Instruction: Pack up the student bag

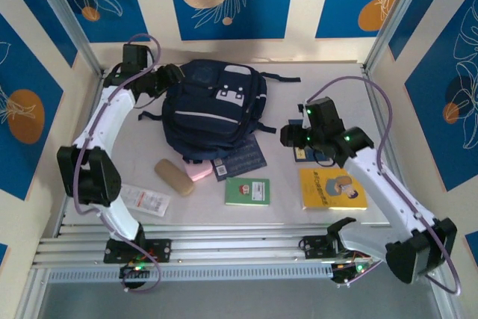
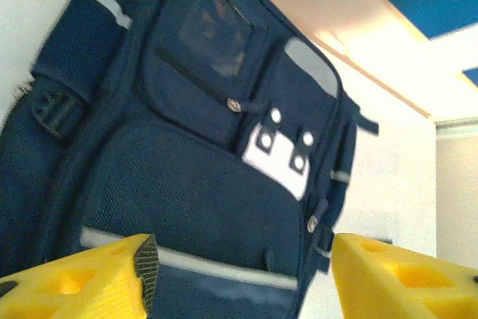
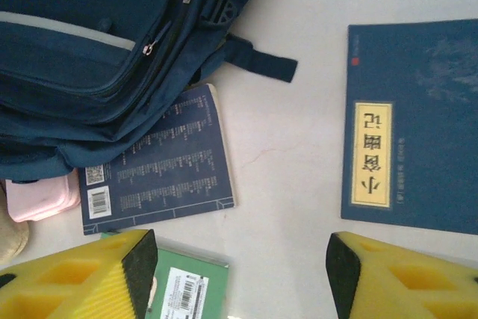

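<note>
Student bag point(image 1: 213, 110): laid flat at the far centre of the table point(image 1: 314, 84), front patch upward. Left gripper point(image 2: 243, 259): fingers spread apart, nothing gripped, positioned at the bag's far left corner. Right gripper point(image 3: 243, 259): likewise spread and empty, right of the bag, near a dark blue booklet point(image 3: 160, 162) tucked under the bag's near edge.
</note>
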Tool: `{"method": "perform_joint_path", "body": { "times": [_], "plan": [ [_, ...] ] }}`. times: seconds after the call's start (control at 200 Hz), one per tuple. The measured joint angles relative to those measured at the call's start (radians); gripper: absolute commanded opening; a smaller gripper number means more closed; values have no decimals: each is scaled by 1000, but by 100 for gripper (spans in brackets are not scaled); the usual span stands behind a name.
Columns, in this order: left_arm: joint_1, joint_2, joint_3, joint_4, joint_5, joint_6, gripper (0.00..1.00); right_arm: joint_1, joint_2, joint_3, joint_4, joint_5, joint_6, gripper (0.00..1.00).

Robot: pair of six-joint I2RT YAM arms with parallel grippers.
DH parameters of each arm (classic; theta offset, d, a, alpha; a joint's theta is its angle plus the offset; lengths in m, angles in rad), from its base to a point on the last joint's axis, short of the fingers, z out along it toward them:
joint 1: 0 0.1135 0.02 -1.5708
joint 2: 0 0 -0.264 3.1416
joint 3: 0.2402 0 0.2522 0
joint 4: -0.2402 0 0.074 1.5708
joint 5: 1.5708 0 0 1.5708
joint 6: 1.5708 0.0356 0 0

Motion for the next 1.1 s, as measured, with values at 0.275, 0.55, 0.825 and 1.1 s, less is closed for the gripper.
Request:
{"method": "perform_joint_path", "body": {
  "times": [0.275,0.55,0.825,1.1],
  "plan": [
    [-80,-197,-369,-63,12,21,70,-2,179,19,-10,-147,68,70],
    [-209,-453,-660,-60,16,-4,70,115,334,17,17,-251,68,73],
    [-504,-352,-781,47,26,-38,70,32,388,-91,102,-317,110,76],
    [-610,-177,-795,181,85,-47,68,-33,299,-305,163,-416,213,77]
  ]
}}
